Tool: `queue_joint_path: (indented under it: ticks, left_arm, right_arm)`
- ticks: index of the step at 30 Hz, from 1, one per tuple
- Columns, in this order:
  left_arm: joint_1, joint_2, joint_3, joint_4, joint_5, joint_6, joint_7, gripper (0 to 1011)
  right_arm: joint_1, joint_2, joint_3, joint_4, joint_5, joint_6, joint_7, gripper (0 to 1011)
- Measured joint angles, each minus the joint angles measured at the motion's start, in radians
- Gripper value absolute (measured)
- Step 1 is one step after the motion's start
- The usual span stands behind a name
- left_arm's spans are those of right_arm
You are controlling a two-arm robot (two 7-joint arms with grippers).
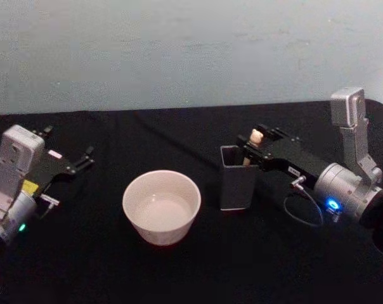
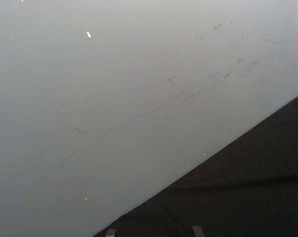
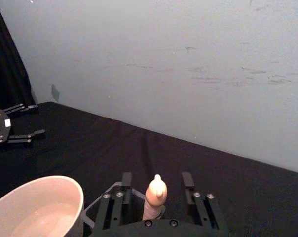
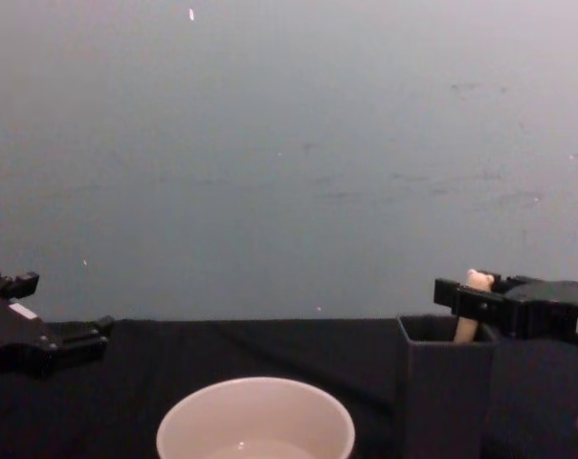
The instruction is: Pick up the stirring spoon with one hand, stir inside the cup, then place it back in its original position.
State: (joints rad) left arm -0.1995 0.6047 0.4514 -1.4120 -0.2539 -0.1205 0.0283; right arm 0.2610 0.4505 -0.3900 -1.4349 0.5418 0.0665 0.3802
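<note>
The task looks barely begun: the right gripper (image 3: 156, 177) straddles, fingers spread and unclosed, the bear-head of the stirring spoon (image 1: 256, 135) standing in the dark holder (image 1: 237, 183) beside the cup (image 1: 160, 231), so grasping, stirring and returning remain, while the left gripper (image 1: 84, 159) rests open at far left

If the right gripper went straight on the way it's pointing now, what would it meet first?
Most likely the stirring spoon: its bear-head handle stands in the dark holder, between the open fingers of the right gripper. Depth is hard to judge.
</note>
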Motion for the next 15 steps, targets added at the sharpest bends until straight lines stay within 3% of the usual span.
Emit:
queue_joint_path:
  ticks: [6, 15]
  left_arm:
    - [0.000, 0.000, 0.000, 0.000, 0.000, 0.000, 0.000, 1001]
    - [0.000, 0.000, 0.000, 0.000, 0.000, 0.000, 0.000, 1002]
  right_arm:
    - [-0.001, 0.001, 0.000, -0.001, 0.001, -0.001, 0.000, 446]
    - [-0.001, 0.001, 0.000, -0.001, 0.002, -0.001, 0.000, 215]
